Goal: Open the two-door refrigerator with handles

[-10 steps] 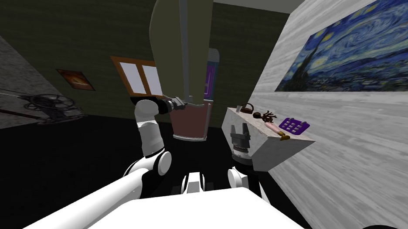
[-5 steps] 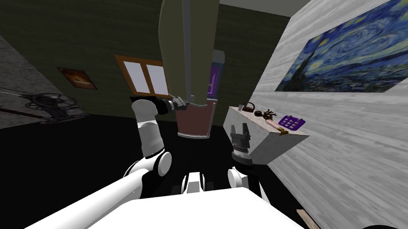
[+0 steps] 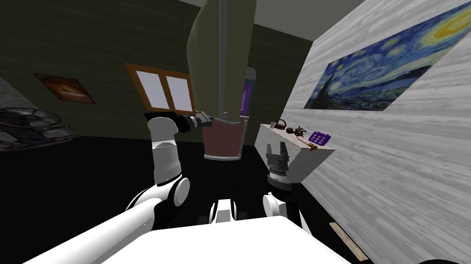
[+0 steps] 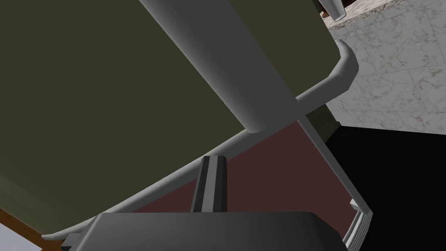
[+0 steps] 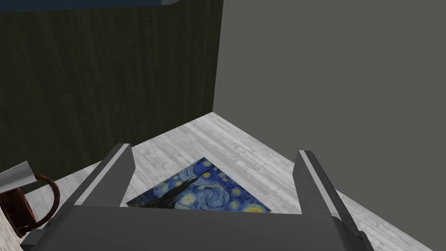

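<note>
Status: task well under way, the upper door seen open.

- The refrigerator [image 3: 209,61] stands straight ahead of the robot. It has an olive upper door [image 4: 87,109], a red-brown lower door [image 3: 222,140] and a long grey handle [image 3: 225,52] running down the upper door.
- The left gripper [image 3: 209,120] is at the seam between the two doors, just beside the handle's lower end. In the left wrist view its fingers [image 4: 211,183] are drawn together, with the tip against the grey rim under the upper door. I cannot tell whether they pinch anything; they are not wrapped round the handle bar.
- The right gripper [image 3: 277,149] is held low to the right of the refrigerator, idle, with its fingers [image 5: 111,174] spread apart and nothing between them.
- The purple inside of the refrigerator is visible to the right of the upper door. My judgement is that much of the pull on the door is done.

Change since the earlier frames:
- The robot has turned or rolled its head view.
- The refrigerator's top now leans further right.
- The window [image 3: 163,90] left of the refrigerator and the painting [image 3: 384,70] right of it have slid across the view.
- The white ledge [image 3: 298,159] right of the refrigerator looks farther off.
- The left gripper stays at the handle's foot, and its elbow has drifted a little away from the refrigerator.
- The right gripper is unchanged.
</note>
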You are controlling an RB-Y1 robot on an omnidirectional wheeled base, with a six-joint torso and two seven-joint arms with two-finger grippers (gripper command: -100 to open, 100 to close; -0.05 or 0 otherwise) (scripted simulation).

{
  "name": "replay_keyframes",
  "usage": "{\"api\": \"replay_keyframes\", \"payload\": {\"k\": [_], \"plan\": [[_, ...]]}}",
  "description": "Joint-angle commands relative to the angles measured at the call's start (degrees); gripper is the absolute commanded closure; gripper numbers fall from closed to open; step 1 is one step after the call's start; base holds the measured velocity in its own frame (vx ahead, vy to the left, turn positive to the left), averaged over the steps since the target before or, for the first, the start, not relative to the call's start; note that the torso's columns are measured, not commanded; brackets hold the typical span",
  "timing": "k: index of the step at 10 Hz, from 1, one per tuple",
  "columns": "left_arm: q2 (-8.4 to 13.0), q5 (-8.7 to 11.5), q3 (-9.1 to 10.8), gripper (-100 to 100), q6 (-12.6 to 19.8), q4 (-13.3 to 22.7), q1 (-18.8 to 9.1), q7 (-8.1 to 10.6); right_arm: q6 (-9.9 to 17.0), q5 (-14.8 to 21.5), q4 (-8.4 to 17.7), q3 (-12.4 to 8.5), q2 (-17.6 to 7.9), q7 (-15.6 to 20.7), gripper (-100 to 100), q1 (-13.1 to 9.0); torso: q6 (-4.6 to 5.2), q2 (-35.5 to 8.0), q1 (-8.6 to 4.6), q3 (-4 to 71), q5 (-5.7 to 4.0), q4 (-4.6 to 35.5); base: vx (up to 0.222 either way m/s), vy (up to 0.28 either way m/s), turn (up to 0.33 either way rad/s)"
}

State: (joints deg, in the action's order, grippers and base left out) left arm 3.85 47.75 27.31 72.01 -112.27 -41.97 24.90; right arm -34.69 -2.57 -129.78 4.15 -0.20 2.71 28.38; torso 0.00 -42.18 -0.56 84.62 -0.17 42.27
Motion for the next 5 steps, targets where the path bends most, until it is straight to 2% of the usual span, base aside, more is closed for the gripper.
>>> {"api": "replay_keyframes", "payload": {"k": [1,2,3,4,5], "plan": [[3.77,2.97,-2.27,100,-3.4,1.43,2.84,2.17,0.0,0.0,0.0,0.01,0.01,0.0,0,0.0,0.03,0.15,0.08,0.11,0.02,-0.07,-0.112,0.087,-0.326],[5.47,4.3,-2.27,100,-4.79,1.43,3.34,2.17,0.0,0.0,-0.01,0.0,-0.01,0.0,0,-0.02,0.07,-0.18,0.71,-0.07,0.2,0.0,-0.111,0.201,-0.408],[7.26,5.11,-2.27,100,-6.35,1.43,3.34,2.17,0.0,0.0,0.0,-0.01,-0.02,0.0,0,-0.02,-0.04,-0.24,1.14,-0.15,0.35,0.07,-0.043,0.161,-0.087],[9.04,5.11,-2.27,100,-7.15,1.43,3.34,2.17,0.0,0.0,0.0,-0.02,-0.02,0.0,0,0.01,-0.09,-0.03,0.9,-0.02,0.3,0.02,-0.011,0.072,0.051],[9.81,5.11,-2.27,100,-7.15,1.43,3.34,2.17,0.0,0.0,0.0,-0.01,-0.01,0.0,0,0.01,-0.03,0.1,0.4,0.08,0.14,-0.04,0.001,0.012,0.03]]}}
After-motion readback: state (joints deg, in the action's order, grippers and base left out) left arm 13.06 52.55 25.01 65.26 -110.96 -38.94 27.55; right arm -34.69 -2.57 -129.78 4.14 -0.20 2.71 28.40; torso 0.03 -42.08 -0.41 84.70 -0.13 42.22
